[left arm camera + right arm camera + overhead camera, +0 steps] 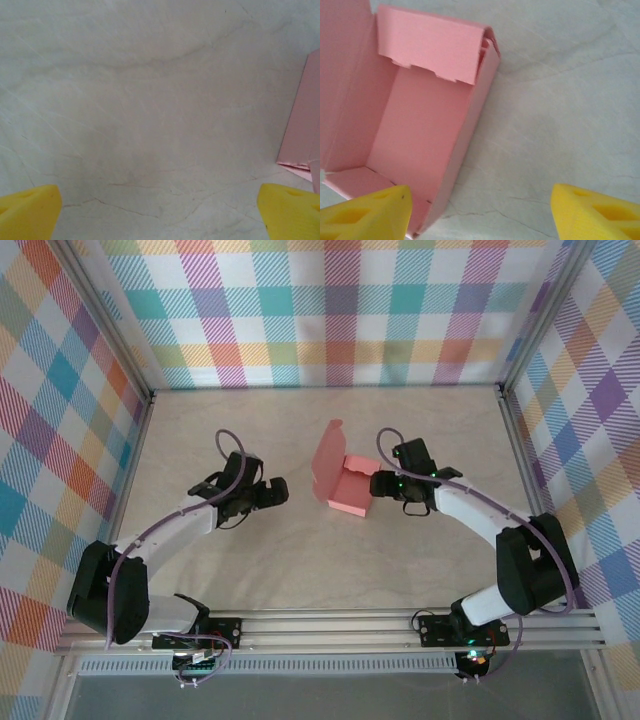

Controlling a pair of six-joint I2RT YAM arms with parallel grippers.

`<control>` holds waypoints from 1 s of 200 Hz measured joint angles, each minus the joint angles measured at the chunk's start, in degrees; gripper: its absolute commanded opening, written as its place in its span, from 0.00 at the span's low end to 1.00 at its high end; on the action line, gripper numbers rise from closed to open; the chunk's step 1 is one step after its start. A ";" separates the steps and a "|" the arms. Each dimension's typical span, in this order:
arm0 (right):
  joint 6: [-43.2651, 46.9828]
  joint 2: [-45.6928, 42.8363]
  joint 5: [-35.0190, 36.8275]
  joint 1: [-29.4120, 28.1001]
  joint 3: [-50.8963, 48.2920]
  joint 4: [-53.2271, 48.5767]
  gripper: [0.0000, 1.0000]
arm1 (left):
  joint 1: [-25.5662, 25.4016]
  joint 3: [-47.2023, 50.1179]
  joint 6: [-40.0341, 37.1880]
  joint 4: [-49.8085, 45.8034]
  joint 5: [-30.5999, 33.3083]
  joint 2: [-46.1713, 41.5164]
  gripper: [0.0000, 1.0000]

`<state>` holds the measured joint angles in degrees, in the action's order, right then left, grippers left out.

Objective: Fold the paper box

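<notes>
The salmon-pink paper box [349,496] sits near the table's middle as an open tray, its lid flap [328,460] standing up on the left side. In the right wrist view the box [420,130] shows its inside, with a folded end flap [430,45] at the far end. My right gripper [381,485] is open at the box's right side. One yellow fingertip [367,212] is over the inside and the other is outside, so the near side wall [465,150] lies between them untouched. My left gripper [279,492] is open to the box's left, apart from it, and the lid [302,125] shows at the right edge of its wrist view.
Plaid walls close the table at the back and on both sides. A metal rail [330,625] carrying the arm bases runs along the near edge. Bare marbled tabletop [300,560] lies in front of the box.
</notes>
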<state>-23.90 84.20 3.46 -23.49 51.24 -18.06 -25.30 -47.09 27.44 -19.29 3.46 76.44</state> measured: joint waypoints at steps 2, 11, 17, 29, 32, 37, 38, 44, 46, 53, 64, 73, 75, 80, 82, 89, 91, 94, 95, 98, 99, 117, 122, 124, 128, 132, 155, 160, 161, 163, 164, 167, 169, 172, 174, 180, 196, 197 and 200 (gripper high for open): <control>0.20 0.00 0.00 0.09 -0.24 0.02 0.64 | -0.11 0.15 0.13 0.04 0.02 0.00 1.00; 0.39 0.20 -0.02 0.28 -1.22 0.09 0.60 | -0.20 0.68 0.70 0.22 0.02 0.00 1.00; 0.33 0.37 -0.24 0.28 -1.95 0.09 0.58 | -0.17 0.83 1.09 0.26 0.04 0.00 1.00; 0.17 1.01 -1.09 0.42 -3.37 0.31 0.51 | -0.17 0.87 1.57 0.55 0.09 0.00 1.00; 0.20 1.29 -1.42 0.39 -3.65 0.50 0.49 | -0.17 0.87 1.68 0.87 0.07 0.00 1.00; 0.04 1.75 -1.97 0.35 -4.04 0.70 0.48 | -0.17 0.87 1.75 1.42 0.02 0.00 1.00; 0.02 1.90 -2.08 0.31 -4.11 0.74 0.47 | -0.17 0.87 1.77 1.49 0.02 0.00 1.00; -0.31 2.56 -2.67 0.15 -4.39 1.16 0.44 | -0.17 0.87 1.95 2.16 0.02 0.00 1.00; -0.57 2.82 -2.89 0.04 -4.46 1.27 0.44 | -0.17 0.87 1.97 2.34 0.02 0.00 1.00; -1.05 3.72 -3.39 -0.35 -4.57 1.92 0.42 | -0.17 0.87 2.16 2.91 0.00 0.00 1.00; -1.79 5.07 -4.20 -1.31 -4.57 3.17 0.41 | -0.17 0.87 2.40 3.43 0.00 0.00 1.00; -2.45 6.16 -4.66 -2.60 -4.52 4.42 0.41 | -0.17 0.87 2.58 3.48 0.02 0.00 1.00; -2.56 6.29 -4.66 -2.80 -4.52 4.59 0.40 | -0.17 0.87 2.60 3.45 0.02 0.00 1.00; -2.93 6.97 -4.96 -3.69 -4.42 5.22 0.40 | -0.17 0.87 2.78 3.45 0.04 0.00 1.00; -3.08 7.19 -5.07 -4.04 -4.35 5.35 0.40 | -0.17 0.87 2.78 3.45 0.04 0.00 1.00; -3.69 8.09 -5.49 -5.40 -3.91 5.90 0.40 | -0.17 0.90 2.84 3.43 0.15 0.00 1.00; -3.87 8.39 -5.55 -5.88 -3.78 6.03 0.40 | -0.17 0.90 2.89 3.43 0.24 0.00 1.00; -4.04 8.74 -5.64 -6.38 -3.50 6.21 0.40 | -0.17 0.90 2.99 3.43 0.26 0.00 1.00; -4.07 8.83 -5.68 -6.51 -3.43 6.25 0.40 | -0.17 0.90 3.02 3.43 0.26 0.00 1.00; -4.33 9.33 -5.81 -7.21 -3.06 6.51 0.40 | -0.17 0.92 3.04 3.43 0.44 0.00 1.00; -4.37 9.44 -5.84 -7.37 -2.97 6.54 0.40 | -0.17 0.92 3.06 3.43 0.46 0.00 1.00; -5.60 12.55 -6.45 -10.95 0.00 8.09 0.40 | -0.15 1.46 3.65 3.43 0.72 -0.13 1.00; -5.81 13.44 -6.64 -11.87 1.01 8.48 0.40 | -0.13 1.70 3.93 3.43 0.81 -0.20 1.00; -5.95 13.88 -6.78 -12.26 1.49 8.70 0.40 | -0.11 1.81 4.13 3.41 0.85 -0.22 1.00; -6.10 14.56 -6.95 -12.87 2.27 9.03 0.40 | -0.11 1.99 4.42 3.39 0.92 -0.26 1.00; -6.23 15.41 -7.17 -13.55 3.23 9.42 0.41 | -0.11 2.23 4.72 3.39 0.96 -0.33 1.00; -6.75 18.45 -7.74 -16.09 7.52 11.10 0.44 | -0.07 3.32 6.21 3.43 1.09 -0.68 1.00; -6.73 18.64 -7.93 -16.41 8.07 11.52 0.45 | -0.07 3.58 6.47 3.50 1.05 -0.76 1.00; -6.73 18.64 -7.96 -16.46 8.15 11.63 0.45 | -0.07 3.65 6.56 3.52 1.05 -0.79 1.00; -6.69 18.64 -8.07 -16.57 8.28 11.78 0.46 | -0.07 3.74 6.62 3.56 1.05 -0.81 1.00; -6.67 18.62 -8.07 -16.59 8.31 11.87 0.46 | -0.07 3.80 6.71 3.63 1.01 -0.81 1.00; -6.58 18.56 -8.09 -16.65 8.35 12.13 0.47 | -0.04 3.91 6.97 3.76 0.85 -0.81 1.00; -6.54 18.43 -8.11 -16.68 8.37 12.41 0.47 | -0.04 4.00 7.17 3.85 0.74 -0.81 1.00; -6.34 18.21 -8.11 -16.68 8.35 12.68 0.49 | -0.04 4.13 7.39 4.13 0.52 -0.81 1.00; -6.12 18.08 -8.13 -16.68 8.35 12.81 0.49 | -0.04 4.22 7.56 4.33 0.33 -0.81 1.00; -5.57 17.51 -8.04 -16.65 8.17 13.16 0.51 | -0.02 4.37 7.91 4.76 -0.24 -0.74 1.00; -3.80 14.21 -7.61 -16.61 5.77 15.02 0.56 | -0.11 4.59 8.81 7.21 -2.32 -0.11 0.93; -3.65 13.75 -7.58 -16.61 5.46 15.06 0.57 | -0.13 4.59 8.81 7.32 -2.45 -0.04 0.93; -3.43 12.74 -7.30 -16.57 4.76 15.23 0.58 | -0.17 4.59 9.18 8.11 -3.02 0.37 0.92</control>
<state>-27.33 96.95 -3.84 -40.05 56.01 -2.83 -25.47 -42.50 36.62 -11.18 0.45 76.82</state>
